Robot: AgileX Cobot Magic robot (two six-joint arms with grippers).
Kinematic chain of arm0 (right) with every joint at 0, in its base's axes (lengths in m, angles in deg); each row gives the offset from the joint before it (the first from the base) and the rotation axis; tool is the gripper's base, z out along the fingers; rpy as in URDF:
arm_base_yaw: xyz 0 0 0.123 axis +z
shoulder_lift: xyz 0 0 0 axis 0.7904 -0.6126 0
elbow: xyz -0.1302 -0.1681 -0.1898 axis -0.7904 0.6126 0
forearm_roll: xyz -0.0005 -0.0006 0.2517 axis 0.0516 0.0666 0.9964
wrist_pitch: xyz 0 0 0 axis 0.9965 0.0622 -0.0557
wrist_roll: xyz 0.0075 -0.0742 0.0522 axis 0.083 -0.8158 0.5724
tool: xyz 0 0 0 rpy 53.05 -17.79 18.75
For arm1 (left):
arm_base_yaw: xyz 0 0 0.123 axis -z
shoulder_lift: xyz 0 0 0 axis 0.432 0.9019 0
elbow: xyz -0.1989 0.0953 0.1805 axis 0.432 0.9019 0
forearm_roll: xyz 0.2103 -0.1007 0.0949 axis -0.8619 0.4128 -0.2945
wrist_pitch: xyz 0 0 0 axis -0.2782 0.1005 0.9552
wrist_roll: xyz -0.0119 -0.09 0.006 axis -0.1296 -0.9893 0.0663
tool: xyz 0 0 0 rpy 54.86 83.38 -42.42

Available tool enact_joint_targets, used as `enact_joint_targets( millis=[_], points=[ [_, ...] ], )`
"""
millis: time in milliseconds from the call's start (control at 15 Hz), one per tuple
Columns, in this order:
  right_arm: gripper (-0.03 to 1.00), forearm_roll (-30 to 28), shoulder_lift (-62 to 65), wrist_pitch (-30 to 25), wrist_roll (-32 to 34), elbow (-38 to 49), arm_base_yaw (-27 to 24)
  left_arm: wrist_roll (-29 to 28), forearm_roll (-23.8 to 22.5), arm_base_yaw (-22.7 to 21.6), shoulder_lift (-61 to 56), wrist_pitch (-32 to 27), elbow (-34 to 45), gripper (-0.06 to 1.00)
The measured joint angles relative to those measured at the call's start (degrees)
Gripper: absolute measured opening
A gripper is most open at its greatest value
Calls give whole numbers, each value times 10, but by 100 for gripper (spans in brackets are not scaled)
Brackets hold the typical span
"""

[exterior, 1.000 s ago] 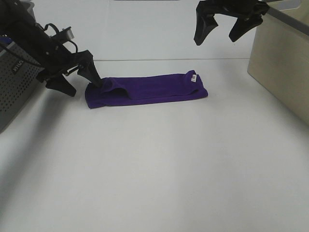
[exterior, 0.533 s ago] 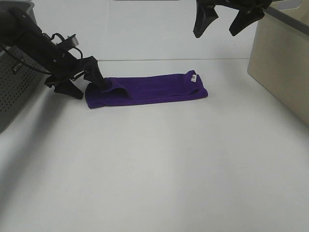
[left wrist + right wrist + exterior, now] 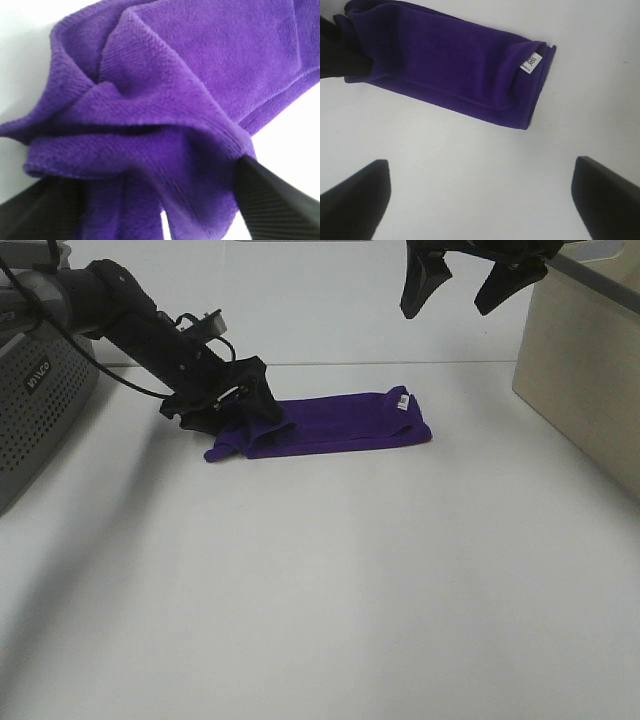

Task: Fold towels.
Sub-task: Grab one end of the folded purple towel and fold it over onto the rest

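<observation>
At the worktop's [image 3: 320, 590] 11 o'clock the left hand [image 3: 248, 405] is clamped on the 9 o'clock end of the towel [image 3: 340, 425], soft purple pile bunched between its black fingers [image 3: 270, 195]. The cloth lies as a long folded band, a small white tag [image 3: 401, 400] at its 2 o'clock corner. The right hand [image 3: 448, 302] hangs at 1 o'clock, fingers spread wide, holding nothing.
</observation>
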State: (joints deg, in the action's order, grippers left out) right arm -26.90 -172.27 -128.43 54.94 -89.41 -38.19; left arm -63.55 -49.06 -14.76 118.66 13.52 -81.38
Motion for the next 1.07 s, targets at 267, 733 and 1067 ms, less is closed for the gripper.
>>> enact_joint_targets(
  millis=[267,733,1067],
  points=[
    [95,-4,0,0,0,0,0,-2,-10,-2,11,13,-1,15],
    [95,-7,73,-1,24,9,0,0,-104,-69,6,-108,-148,7],
    [95,-7,196,-1,27,117,0,18,-66,-26,-5,-111,-189,7]
  ],
)
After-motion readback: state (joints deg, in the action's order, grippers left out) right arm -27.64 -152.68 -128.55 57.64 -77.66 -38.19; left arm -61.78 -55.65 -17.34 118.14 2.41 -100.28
